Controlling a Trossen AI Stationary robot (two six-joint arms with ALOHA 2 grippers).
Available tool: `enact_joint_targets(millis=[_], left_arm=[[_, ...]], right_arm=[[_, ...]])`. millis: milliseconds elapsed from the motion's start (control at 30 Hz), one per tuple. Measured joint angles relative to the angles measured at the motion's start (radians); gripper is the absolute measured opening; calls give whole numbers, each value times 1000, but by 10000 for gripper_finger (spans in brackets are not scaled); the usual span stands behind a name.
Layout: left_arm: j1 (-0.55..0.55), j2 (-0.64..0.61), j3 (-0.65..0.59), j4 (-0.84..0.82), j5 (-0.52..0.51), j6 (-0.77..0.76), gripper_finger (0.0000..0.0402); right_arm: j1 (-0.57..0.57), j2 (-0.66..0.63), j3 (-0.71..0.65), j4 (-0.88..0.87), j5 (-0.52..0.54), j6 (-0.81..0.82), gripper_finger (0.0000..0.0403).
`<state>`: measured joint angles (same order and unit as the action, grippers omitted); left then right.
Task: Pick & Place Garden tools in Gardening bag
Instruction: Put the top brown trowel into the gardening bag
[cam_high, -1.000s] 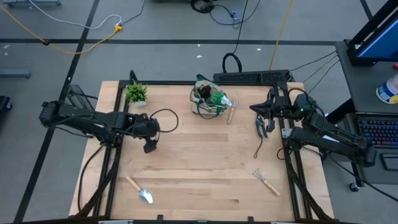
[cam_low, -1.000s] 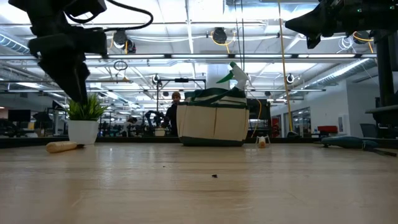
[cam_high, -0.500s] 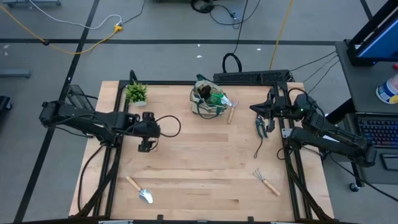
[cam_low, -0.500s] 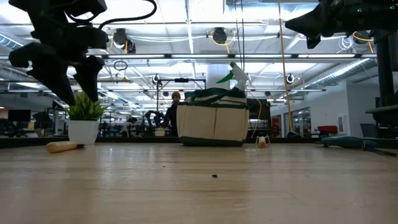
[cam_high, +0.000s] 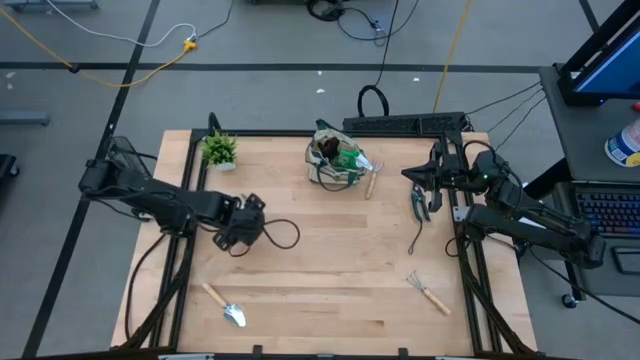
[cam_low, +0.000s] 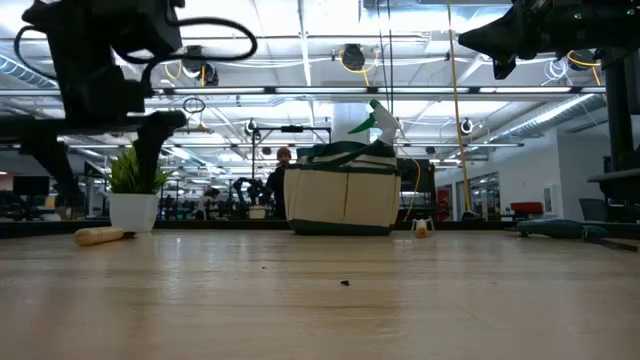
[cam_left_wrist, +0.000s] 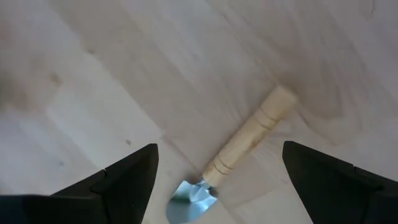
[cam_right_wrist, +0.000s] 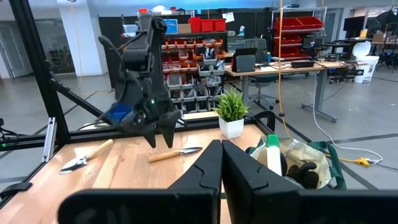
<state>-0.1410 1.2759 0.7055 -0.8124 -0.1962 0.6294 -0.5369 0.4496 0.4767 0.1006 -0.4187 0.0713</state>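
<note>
The beige gardening bag (cam_high: 338, 165) with green trim stands at the table's far middle. It holds the green spray bottle (cam_high: 350, 158) and the dark glove (cam_high: 325, 148). A wooden-handled fork (cam_high: 372, 178) lies against the bag's right side. One trowel (cam_high: 222, 305) lies near the near left corner and another, under my left gripper, shows in the left wrist view (cam_left_wrist: 249, 140). The hand rake (cam_high: 430, 292) lies at the near right. The black pruning shears (cam_high: 418, 205) lie at the right. My left gripper (cam_high: 238, 235) hangs open above the table, far of the corner trowel, its fingers pointing down (cam_left_wrist: 219, 152). My right gripper (cam_high: 415, 172) is shut (cam_right_wrist: 221, 149) and waits at the far right.
A small potted plant (cam_high: 219, 150) stands at the far left, left of the bag. A black cable (cam_high: 418, 235) lies on the table near the shears. Bare wood lies across the table's middle. A person (cam_low: 276, 180) shows in the room behind the bag.
My left gripper has gone a little toward the table's near edge, toward the trowel under it. It has stayed wide apart. The right arm and all the tools have kept still.
</note>
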Motion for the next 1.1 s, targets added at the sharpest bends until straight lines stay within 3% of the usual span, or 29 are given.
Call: enact_joint_targets(millis=[533,967,1100], left_arm=[[0,195,0,7,-15,117,346],[1,259,4,69,20,282,346],[1,259,3,74,28,329,326]], right_arm=[[0,0,0,0,2,0,0],[0,0,0,0,-1,26,0],[0,0,0,0,-1,26,0]])
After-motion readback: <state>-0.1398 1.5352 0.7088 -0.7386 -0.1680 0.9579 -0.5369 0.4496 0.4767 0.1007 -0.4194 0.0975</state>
